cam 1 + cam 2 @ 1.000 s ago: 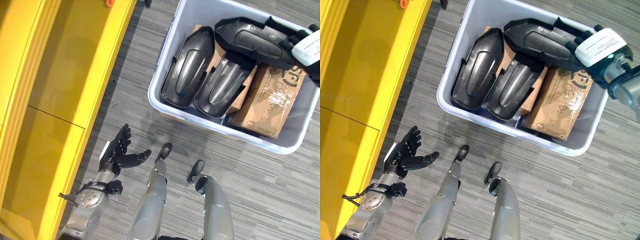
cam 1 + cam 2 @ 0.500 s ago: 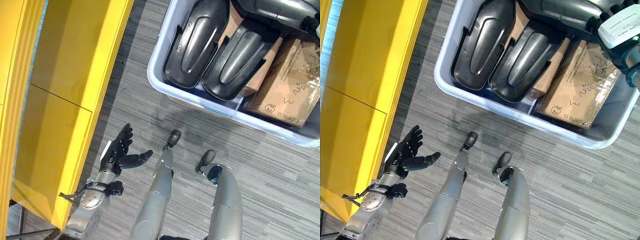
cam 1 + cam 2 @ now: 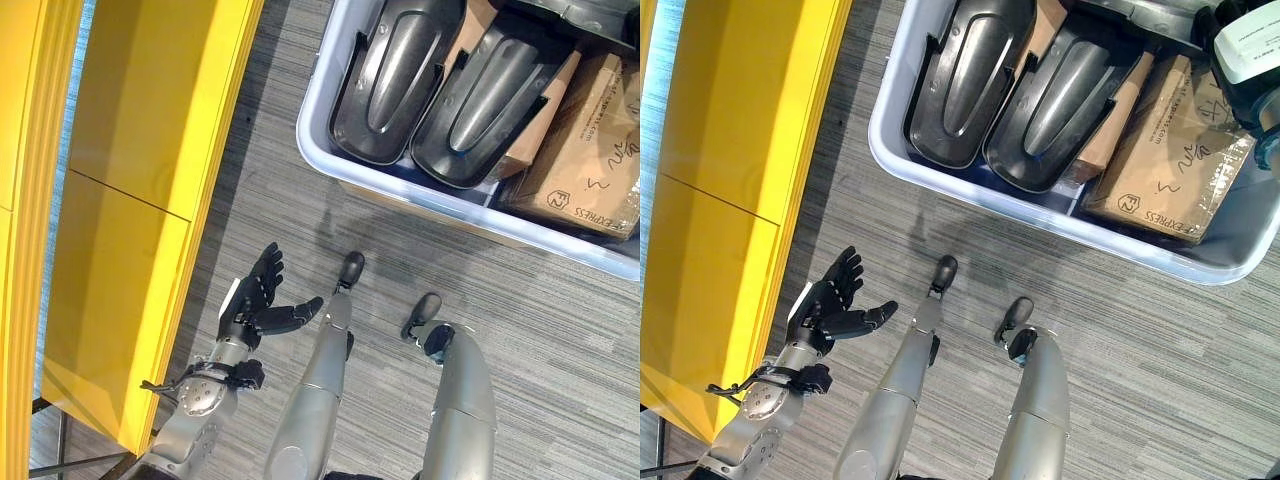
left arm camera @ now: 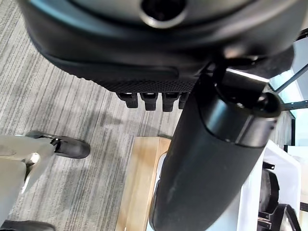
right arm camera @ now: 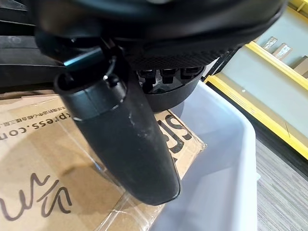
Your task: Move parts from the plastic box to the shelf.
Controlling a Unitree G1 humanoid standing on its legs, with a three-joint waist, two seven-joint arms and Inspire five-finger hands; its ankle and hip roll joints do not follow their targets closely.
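The pale plastic box [image 3: 883, 100] stands on the floor ahead of me. Two dark curved shell parts [image 3: 385, 80] [image 3: 480, 100] lie side by side in it, beside a cardboard carton [image 3: 590, 150]. A third dark part [image 3: 590, 8] lies along the box's far side. My right hand [image 3: 1250, 50], with a white cover, hovers over the carton at the box's right end. It is open, its thumb [image 5: 125, 139] straight above the carton [image 5: 38, 183], holding nothing. My left hand [image 3: 250, 305] is open and empty, low over the floor beside the yellow shelf [image 3: 130, 200].
The yellow shelf runs along the whole left side, its edge close to my left hand. Grey carpet lies between shelf and box. A light wooden board [image 4: 139, 183] shows under the box. More yellow shelving [image 5: 260, 110] stands beyond the box wall [image 5: 216, 159].
The whole picture has shifted, so the camera moved and the box now sits higher in view. My left hand stays open and has edged slightly lower. My right hand remains over the box's right end.
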